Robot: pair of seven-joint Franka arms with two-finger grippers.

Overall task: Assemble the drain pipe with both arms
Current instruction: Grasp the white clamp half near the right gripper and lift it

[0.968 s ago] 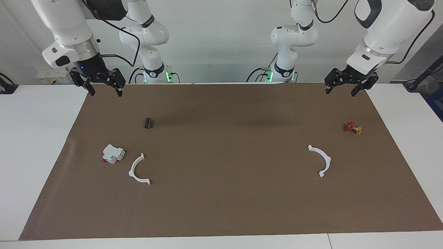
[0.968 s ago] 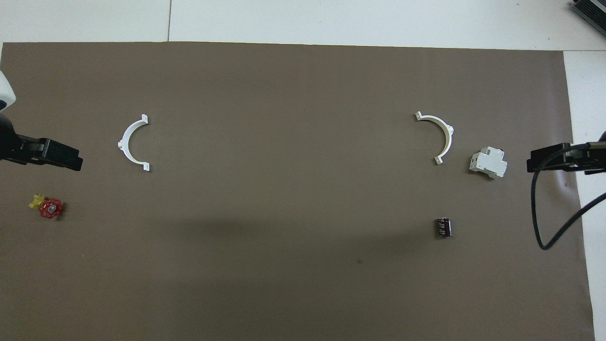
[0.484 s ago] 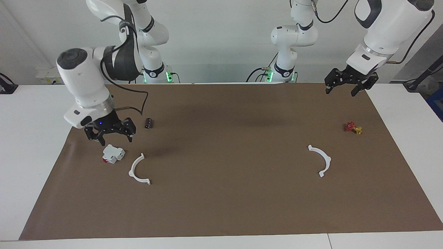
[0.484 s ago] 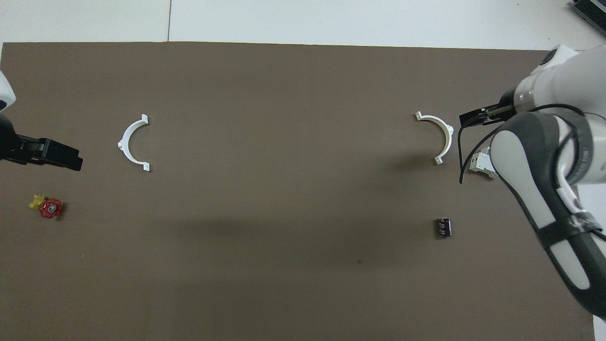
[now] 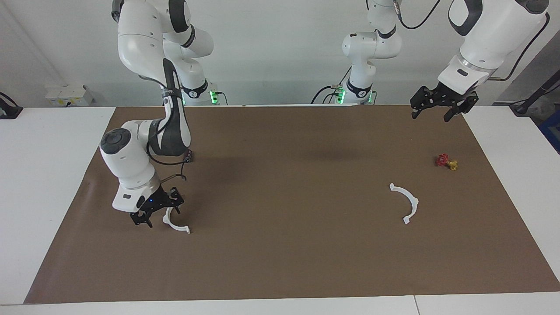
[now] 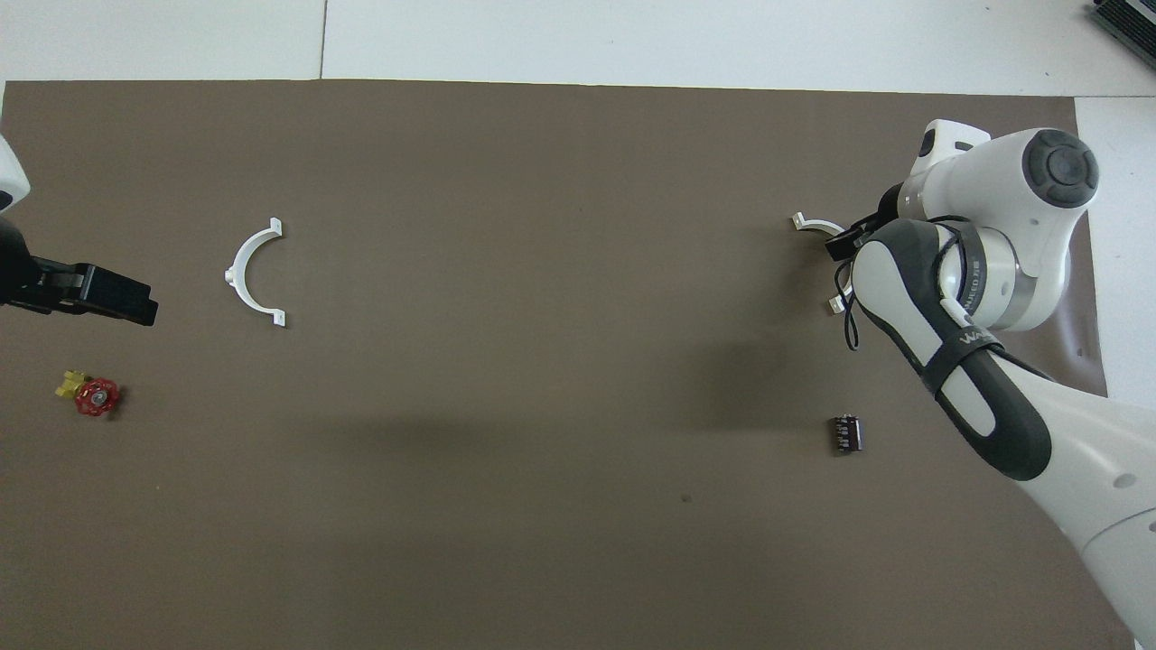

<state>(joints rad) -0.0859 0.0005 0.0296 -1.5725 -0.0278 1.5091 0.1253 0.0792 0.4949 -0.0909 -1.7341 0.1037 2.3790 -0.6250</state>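
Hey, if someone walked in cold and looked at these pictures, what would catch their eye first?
Probably the right gripper, dropped low with open fingers around one white half-ring at the right arm's end of the brown mat. The matching half-ring lies untouched toward the left arm's end, farther from the robots than a small red and yellow valve. The left gripper waits, open, raised over the mat's edge.

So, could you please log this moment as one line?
right gripper: open, over half-ring at right arm's end | left gripper: open, waiting | second half-ring: on mat, untouched
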